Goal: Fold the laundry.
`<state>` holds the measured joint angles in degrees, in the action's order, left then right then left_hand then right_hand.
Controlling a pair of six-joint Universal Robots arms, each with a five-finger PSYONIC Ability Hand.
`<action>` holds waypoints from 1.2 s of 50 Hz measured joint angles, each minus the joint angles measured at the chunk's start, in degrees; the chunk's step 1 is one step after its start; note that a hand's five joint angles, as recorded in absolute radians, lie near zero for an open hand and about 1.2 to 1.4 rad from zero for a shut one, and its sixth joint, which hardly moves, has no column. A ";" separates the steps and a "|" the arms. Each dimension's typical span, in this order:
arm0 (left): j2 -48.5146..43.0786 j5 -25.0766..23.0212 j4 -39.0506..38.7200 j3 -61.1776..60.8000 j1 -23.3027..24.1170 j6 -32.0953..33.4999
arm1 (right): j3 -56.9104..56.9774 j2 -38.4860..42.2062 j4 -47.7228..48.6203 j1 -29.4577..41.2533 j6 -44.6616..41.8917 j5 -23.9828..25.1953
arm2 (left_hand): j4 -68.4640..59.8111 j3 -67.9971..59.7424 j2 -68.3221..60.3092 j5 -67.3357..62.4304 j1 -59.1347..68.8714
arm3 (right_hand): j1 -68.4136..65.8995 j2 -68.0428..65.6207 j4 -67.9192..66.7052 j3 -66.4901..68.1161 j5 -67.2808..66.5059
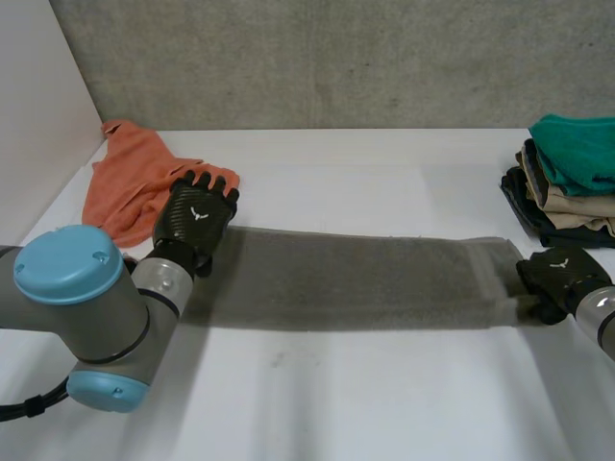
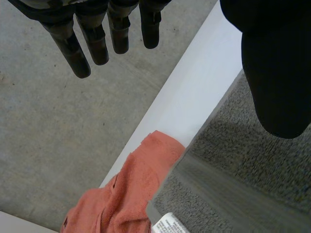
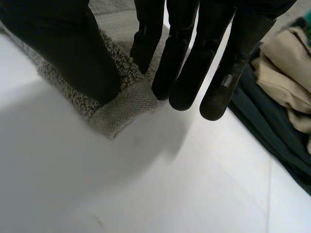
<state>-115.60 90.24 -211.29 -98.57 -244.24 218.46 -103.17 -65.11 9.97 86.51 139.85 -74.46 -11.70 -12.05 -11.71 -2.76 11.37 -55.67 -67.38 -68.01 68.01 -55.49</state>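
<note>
Soft, even light is washing over the white surface (image 1: 384, 403), keeping it bright and matte. Between the left hand (image 1: 197, 219) and the right hand (image 1: 557, 277), the grey towel (image 1: 365, 279) is reading dull and flat. Beside the right hand, the stacked clothes (image 1: 577, 158) are sinking into dark shade low down.

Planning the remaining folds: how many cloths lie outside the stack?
2. The towel lies stretched across the middle of the table; the orange cloth lies crumpled at its far left corner. The stack could hide more behind it.
</note>
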 measured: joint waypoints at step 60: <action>8.12 0.15 1.19 -1.63 4.97 -9.63 | 1.20 -7.83 11.63 35.23 17.62 -1.86 | 0.00 0.00 0.00 0.00 0.00 | 44.18 54.77 54.41 -55.77 51.88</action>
<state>-107.49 90.39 -210.10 -100.21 -239.27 208.83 -101.97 -72.95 21.60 121.73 157.47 -76.32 -11.70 -12.05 -11.71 -2.76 11.37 -11.49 -12.60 -13.60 12.24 -3.61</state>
